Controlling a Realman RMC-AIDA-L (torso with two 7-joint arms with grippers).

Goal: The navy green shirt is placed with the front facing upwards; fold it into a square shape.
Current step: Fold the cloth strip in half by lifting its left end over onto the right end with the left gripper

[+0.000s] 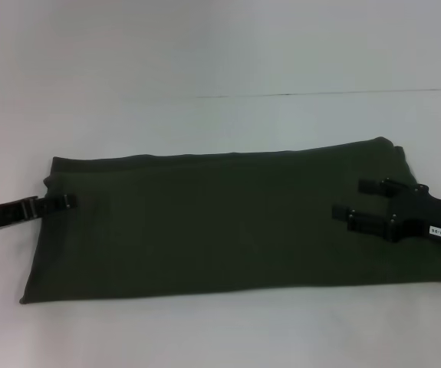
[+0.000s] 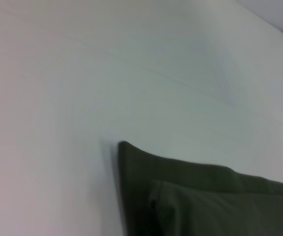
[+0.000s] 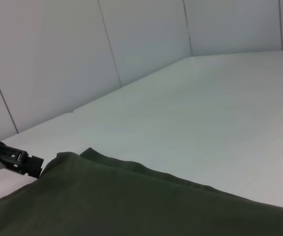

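Shirt (image 1: 220,222) lies as a long band. Left gripper (image 1: 68,202) at frame-left edge, fingers' state unclear; right gripper (image 1: 352,205) spread open at frame-right end. Pinch both layers squarely — fold end over end.

A plain white table (image 1: 205,54) meets pale panelled walls (image 3: 57,59) behind.

Looks like a lab/test cell, not a home. Plain white table (image 1: 220,46) backed by bare white wall panels (image 3: 57,59) with visible seams. No furniture or household clutter in view.
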